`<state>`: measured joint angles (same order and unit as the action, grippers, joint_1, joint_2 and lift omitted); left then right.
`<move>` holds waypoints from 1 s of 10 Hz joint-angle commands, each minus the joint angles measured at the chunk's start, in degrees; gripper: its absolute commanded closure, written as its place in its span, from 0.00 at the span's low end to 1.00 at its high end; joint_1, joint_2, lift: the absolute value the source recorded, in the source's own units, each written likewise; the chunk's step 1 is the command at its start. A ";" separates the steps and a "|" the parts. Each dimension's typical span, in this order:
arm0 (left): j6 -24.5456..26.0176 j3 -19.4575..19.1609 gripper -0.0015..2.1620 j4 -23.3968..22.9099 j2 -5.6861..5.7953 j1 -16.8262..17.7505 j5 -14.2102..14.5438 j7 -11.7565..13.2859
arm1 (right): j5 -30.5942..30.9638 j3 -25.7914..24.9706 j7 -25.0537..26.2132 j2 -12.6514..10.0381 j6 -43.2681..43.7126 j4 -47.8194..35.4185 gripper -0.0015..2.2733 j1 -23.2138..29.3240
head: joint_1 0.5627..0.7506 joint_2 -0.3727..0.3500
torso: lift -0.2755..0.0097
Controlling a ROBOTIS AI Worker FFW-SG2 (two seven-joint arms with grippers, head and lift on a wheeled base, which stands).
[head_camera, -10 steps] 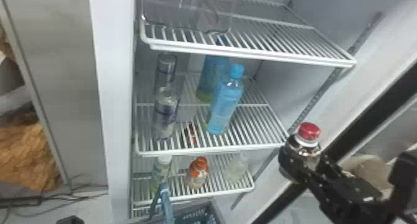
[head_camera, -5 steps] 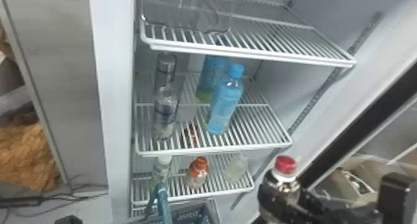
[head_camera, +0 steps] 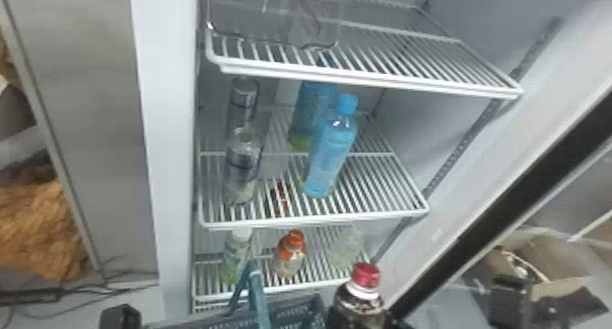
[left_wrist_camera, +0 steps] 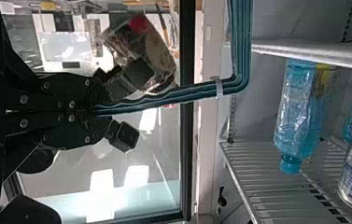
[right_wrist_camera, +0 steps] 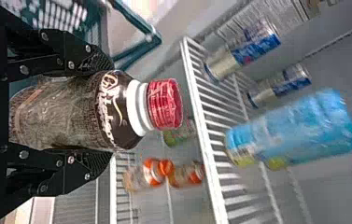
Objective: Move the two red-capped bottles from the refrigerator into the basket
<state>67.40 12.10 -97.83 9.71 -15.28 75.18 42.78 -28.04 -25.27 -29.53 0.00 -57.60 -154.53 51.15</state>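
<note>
At the head view's bottom edge, right of the blue-grey basket (head_camera: 298, 311), stands a dark red-capped bottle (head_camera: 364, 294); a bit of my right gripper (head_camera: 397, 324) shows beside it. In the right wrist view my right gripper (right_wrist_camera: 100, 112) is shut on the body of this bottle (right_wrist_camera: 78, 112), red cap free; part of the basket (right_wrist_camera: 57, 16) is beyond. Part of my left gripper (head_camera: 119, 318) is low at left in the head view. In the left wrist view my left gripper (left_wrist_camera: 98, 111) is shut on the basket's handle (left_wrist_camera: 164, 97).
Fridge shelves (head_camera: 314, 221) rise behind the basket. Blue bottles (head_camera: 330, 152) and clear ones with dark labels (head_camera: 244, 168) stand on the middle shelf. An orange-capped bottle (head_camera: 290, 255) stands lower. A dark door frame (head_camera: 501, 209) slants along the right.
The red-capped bottle, held in my right gripper, has moved left and down in the head view, from right of the shelves to beside the basket. The basket and its handle have shifted only slightly.
</note>
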 commanded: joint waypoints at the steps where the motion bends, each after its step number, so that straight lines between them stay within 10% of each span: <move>1: -0.18 0.35 0.56 0.16 -0.12 0.09 0.34 -0.06 | -0.64 2.76 -0.88 0.44 -1.60 2.73 0.56 -1.51 | 0.70 0.03 | 0.97; 5: -0.46 0.01 0.56 0.16 0.14 0.51 0.80 -0.06 | 0.27 1.50 -2.46 0.79 -4.27 4.56 0.01 -2.92 | 0.70 0.03 | 0.97; 10: -0.46 0.12 0.56 0.16 -0.04 -0.19 1.25 -0.06 | 0.61 -1.47 -2.73 0.35 17.38 11.03 0.10 -2.08 | 0.70 0.03 | 0.97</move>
<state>66.93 12.30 -97.66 9.73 -15.39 76.31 42.71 -27.27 -26.98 -32.26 0.40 -43.15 -145.30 48.96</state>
